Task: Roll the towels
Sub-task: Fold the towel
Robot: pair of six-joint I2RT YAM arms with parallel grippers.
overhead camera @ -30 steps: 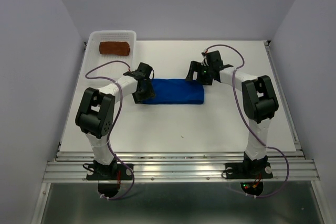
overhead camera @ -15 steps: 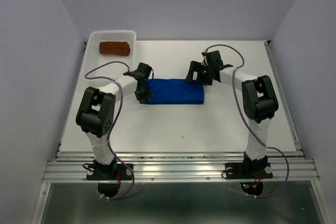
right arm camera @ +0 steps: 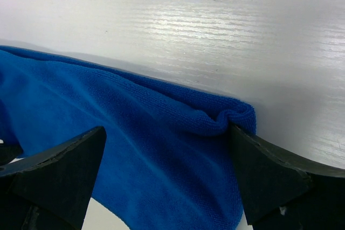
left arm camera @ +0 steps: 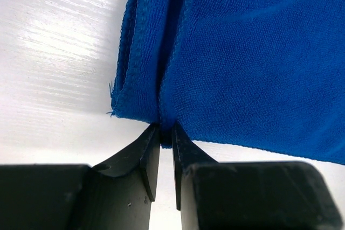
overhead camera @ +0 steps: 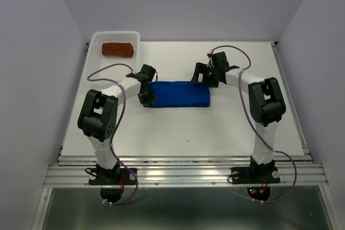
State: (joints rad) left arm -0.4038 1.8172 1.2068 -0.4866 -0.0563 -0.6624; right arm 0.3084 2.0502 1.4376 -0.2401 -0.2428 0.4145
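**Where are the towels?**

I see the blue towel (overhead camera: 180, 95) lying as a long folded strip in the middle of the white tabletop (overhead camera: 215, 127). The brown towel (overhead camera: 118, 50) sits as a compact bundle inside the white basket (overhead camera: 97, 39) at the far left corner.

**And your tools?**

My left tool (left arm camera: 166, 133) is pinched on the blue towel's left edge, with a fold of cloth caught between its nearly closed fingers. My right tool (right arm camera: 167, 129) stands wide apart over the towel's right end, one finger beside the bunched corner, gripping nothing.
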